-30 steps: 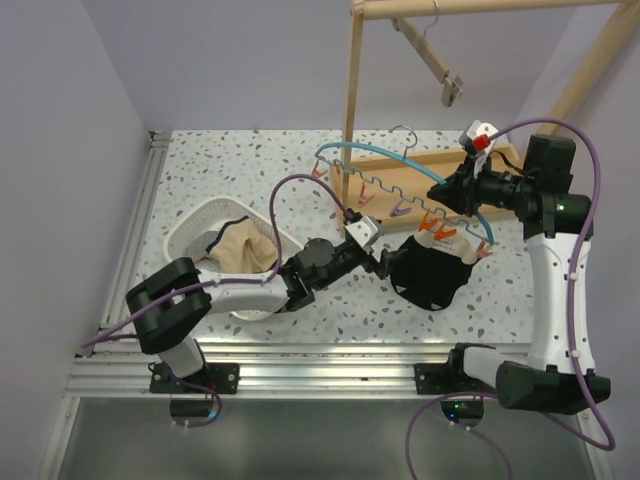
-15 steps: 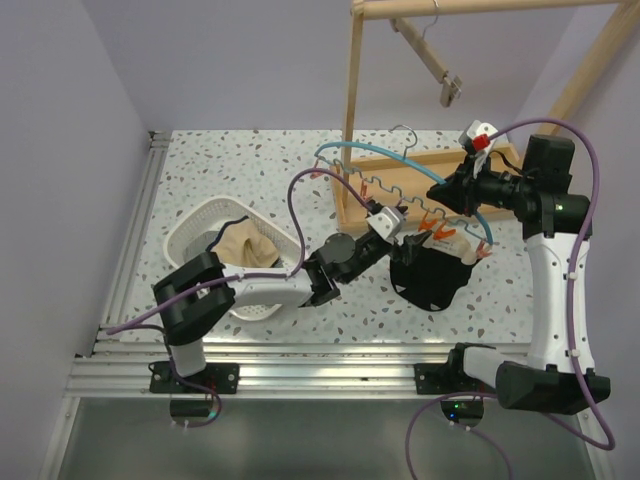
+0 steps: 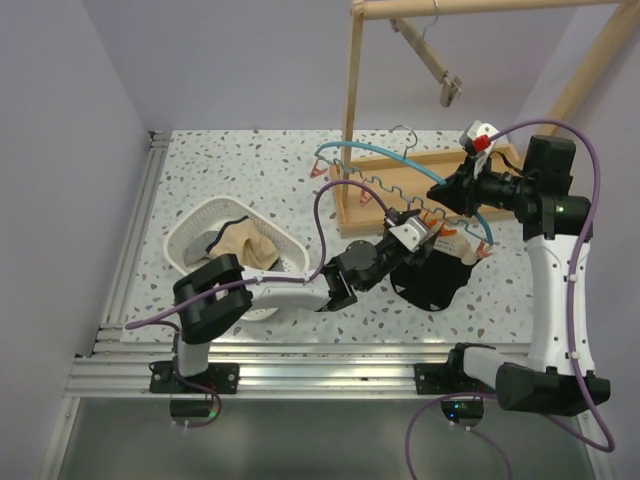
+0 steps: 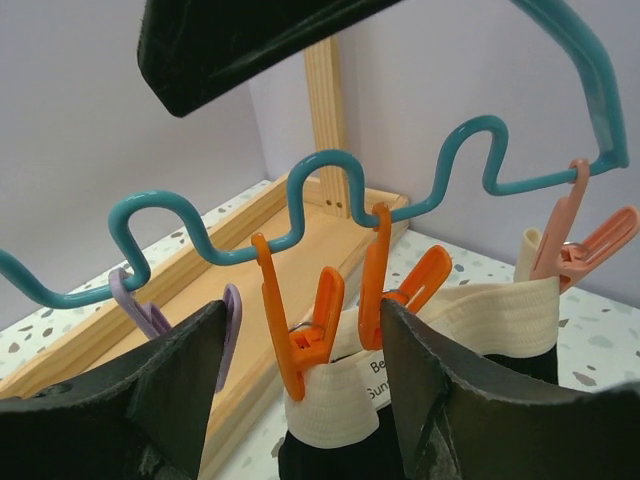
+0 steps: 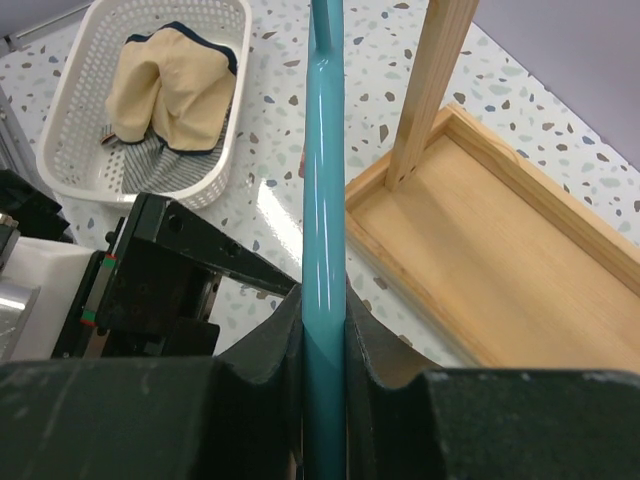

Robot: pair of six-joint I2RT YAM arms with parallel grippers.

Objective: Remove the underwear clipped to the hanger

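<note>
A black pair with a pale waistband [image 3: 432,277] hangs from orange clips [image 3: 438,230] on the teal wavy hanger [image 3: 368,150]. My right gripper [image 3: 452,196] is shut on the hanger's bar [image 5: 325,200], its own jaws [image 5: 325,320] pressed on both sides. My left gripper [image 3: 424,233] is open at the clips. In the left wrist view it [image 4: 300,335] straddles one orange clip [image 4: 303,325] that bites the waistband [image 4: 335,405]. The beige pair [image 3: 246,250] and the grey striped pair [image 3: 206,246] lie in the white basket [image 3: 190,224].
A wooden rack with a tray base [image 3: 425,165] and an upright post [image 3: 351,90] stands behind the hanger. A wooden hanger [image 3: 432,58] hangs from its top bar. A pink clip [image 4: 575,240] and a purple clip [image 4: 150,318] also hang on the teal hanger.
My left gripper has moved right and up from just left of the black pair to the orange clips on it. The right arm and hanger have stayed still.
</note>
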